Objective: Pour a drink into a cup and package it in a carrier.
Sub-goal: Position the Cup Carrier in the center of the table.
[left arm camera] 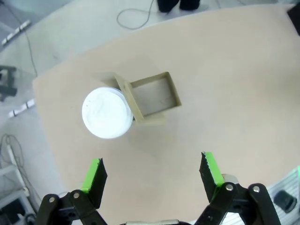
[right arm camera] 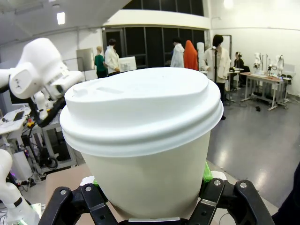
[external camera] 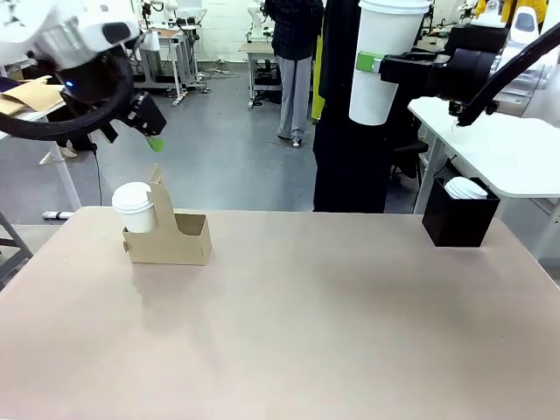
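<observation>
Right jaws clamp a lidded cup (external camera: 385, 44) high at the frame's upper right. Left jaws gape empty above the carrier (external camera: 175, 238), centre left on the worktop (external camera: 306, 332). Its free slot (left arm camera: 157, 96) awaits, so the cup should be lowered upright, squarely and slowly.

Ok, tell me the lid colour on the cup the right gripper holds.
White lid, same as the cup; clearest in the right wrist view.
</observation>
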Motion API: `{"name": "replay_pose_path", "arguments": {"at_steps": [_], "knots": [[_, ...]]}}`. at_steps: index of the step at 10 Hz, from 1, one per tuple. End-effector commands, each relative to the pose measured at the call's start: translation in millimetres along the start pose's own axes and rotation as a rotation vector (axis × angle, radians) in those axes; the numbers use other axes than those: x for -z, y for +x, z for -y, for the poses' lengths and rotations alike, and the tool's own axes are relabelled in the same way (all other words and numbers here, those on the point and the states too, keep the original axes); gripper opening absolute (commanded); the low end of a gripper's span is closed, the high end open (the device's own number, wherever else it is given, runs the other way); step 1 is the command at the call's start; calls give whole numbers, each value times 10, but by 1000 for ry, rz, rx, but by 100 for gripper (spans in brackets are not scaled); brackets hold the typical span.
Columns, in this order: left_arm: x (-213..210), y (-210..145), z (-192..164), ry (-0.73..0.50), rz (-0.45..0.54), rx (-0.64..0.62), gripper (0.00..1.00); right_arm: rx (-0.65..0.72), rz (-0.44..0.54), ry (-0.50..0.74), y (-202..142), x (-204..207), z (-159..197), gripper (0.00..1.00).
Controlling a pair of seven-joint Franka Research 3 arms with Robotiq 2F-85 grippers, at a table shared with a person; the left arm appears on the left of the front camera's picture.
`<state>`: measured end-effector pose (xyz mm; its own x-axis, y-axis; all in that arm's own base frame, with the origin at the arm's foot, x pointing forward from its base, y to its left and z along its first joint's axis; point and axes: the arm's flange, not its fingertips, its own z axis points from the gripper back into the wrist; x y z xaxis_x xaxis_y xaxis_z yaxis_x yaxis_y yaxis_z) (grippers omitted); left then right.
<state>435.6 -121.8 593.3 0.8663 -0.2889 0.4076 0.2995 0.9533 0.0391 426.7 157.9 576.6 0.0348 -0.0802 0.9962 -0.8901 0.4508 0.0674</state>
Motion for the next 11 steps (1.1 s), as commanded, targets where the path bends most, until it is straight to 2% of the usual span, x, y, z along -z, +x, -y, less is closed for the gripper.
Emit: {"name": "replay_pose_path", "arguments": {"at_steps": [1,5,8,9,10,11], "knots": [[288,272,49,45,-82,-81,100,-10,12,5,24,22,-1,80],[983,428,14,81,-179,-154,100,-10,12,5,24,22,-1,80],[1135,430,-111,91,-169,-206,100,-10,12,5,24,22,-1,80],[1156,431,-151,102,-151,-221,41,-10,12,5,24,22,-1,80],[1162,416,-166,102,-147,-225,41,-10,12,5,24,22,-1,80],[1158,429,-163,113,-141,-226,0,-10,12,5,24,22,-1,80]]}}
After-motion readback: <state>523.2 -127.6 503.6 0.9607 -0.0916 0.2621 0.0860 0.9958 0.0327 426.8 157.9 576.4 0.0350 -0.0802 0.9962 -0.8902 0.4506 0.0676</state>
